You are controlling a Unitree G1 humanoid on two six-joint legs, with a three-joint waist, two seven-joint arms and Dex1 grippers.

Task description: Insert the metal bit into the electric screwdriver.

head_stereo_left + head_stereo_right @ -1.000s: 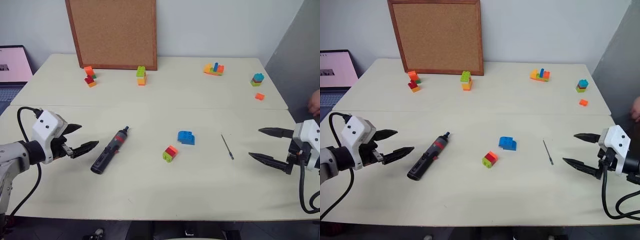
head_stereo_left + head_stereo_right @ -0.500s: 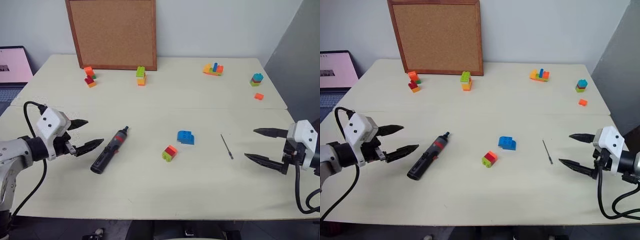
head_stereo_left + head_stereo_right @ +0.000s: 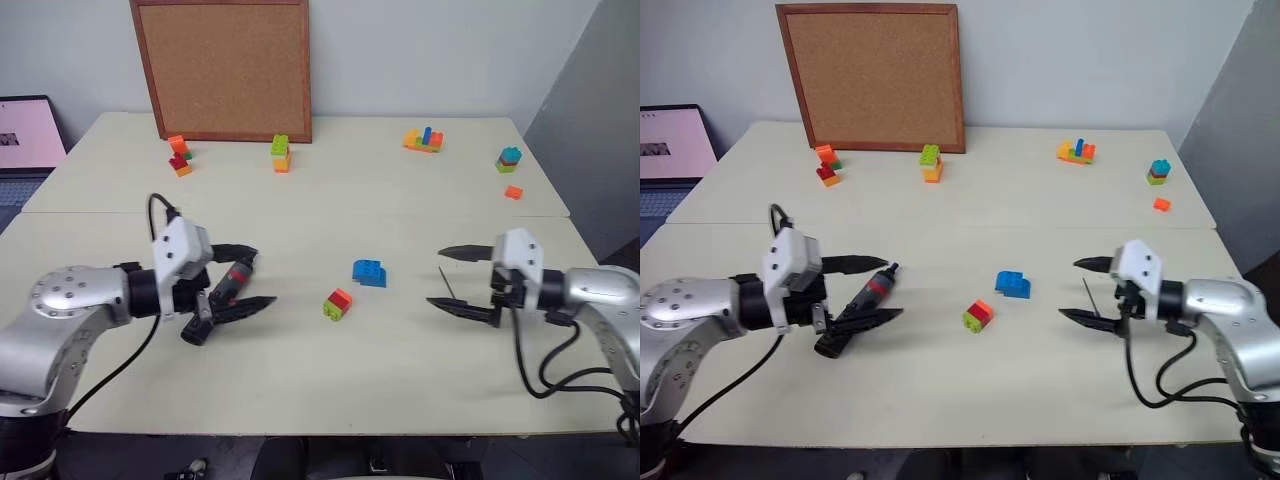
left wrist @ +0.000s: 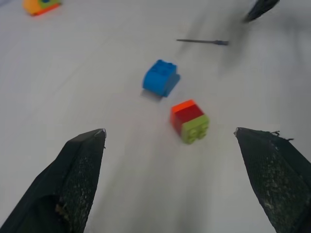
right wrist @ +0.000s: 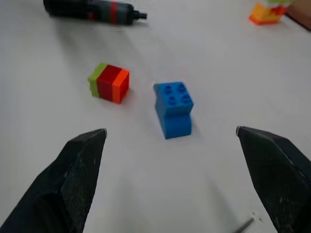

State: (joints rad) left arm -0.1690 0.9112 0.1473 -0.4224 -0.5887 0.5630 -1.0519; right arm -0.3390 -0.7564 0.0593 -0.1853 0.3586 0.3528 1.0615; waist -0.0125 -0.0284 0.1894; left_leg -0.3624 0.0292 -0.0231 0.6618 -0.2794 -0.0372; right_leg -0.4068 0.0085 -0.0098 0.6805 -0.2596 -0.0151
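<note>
Black and red, the electric screwdriver (image 3: 857, 311) lies on the table (image 3: 1040, 200) below our left pincer's (image 3: 878, 290) spread fingers. We see the metal bit (image 3: 1090, 296) between the parted fingers of our right pincer (image 3: 1076, 290). We can read no writing or brand anywhere.

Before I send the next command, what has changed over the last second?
Both arms swung inward over the table. The left gripper is now high above the electric screwdriver, open and not gripping it. The right gripper has come up to the metal bit, also open. Nothing was grasped or released. The screwdriver, bit, blue block and red-green block lie where they were.
</note>
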